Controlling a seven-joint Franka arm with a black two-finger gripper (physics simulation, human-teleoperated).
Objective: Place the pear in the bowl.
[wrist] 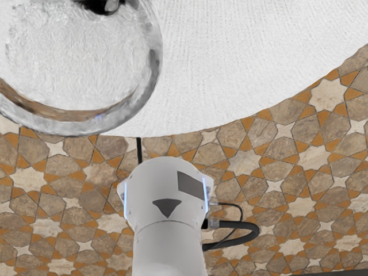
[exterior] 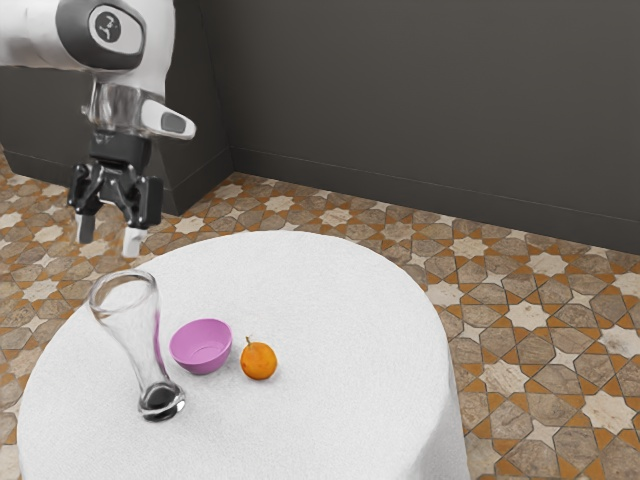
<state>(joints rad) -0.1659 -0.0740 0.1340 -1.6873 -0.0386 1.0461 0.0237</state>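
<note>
Gripper (exterior: 109, 244): raised, fingers pointing down and spread wide, a clear gap between the tips; it has hold of nothing. It is positioned above the level of the glass vase (exterior: 126, 318), near the tabletop (exterior: 340, 300) edge that faces the robot base (wrist: 167, 192).

Glass vase: stands on its dark foot near the tabletop edge on the exterior view's left, wide mouth up. In the exterior view its outline slants, mouth toward the upper left; whether this is true tilt or camera angle cannot be determined.

Bowl (exterior: 201, 347): pink, upright, cavity up, just beside the vase and farther in from the edge.

Pear (exterior: 259, 361): orange, resting on the tabletop near its middle, outside the bowl and just beside it, on the side toward the exterior view's right. The stem points up and slightly toward the exterior view's left. The body appears nearly round, so the long axis is hard to fix; the stem indicates near upright with a slight lean.

Hidden or cut off: the pear's underside and far side are concealed. The exterior view's lower border cuts off the near tabletop edge. The wrist view's border crops the vase mouth and foot. The transparent vase wall is faint against the white cloth.
</note>
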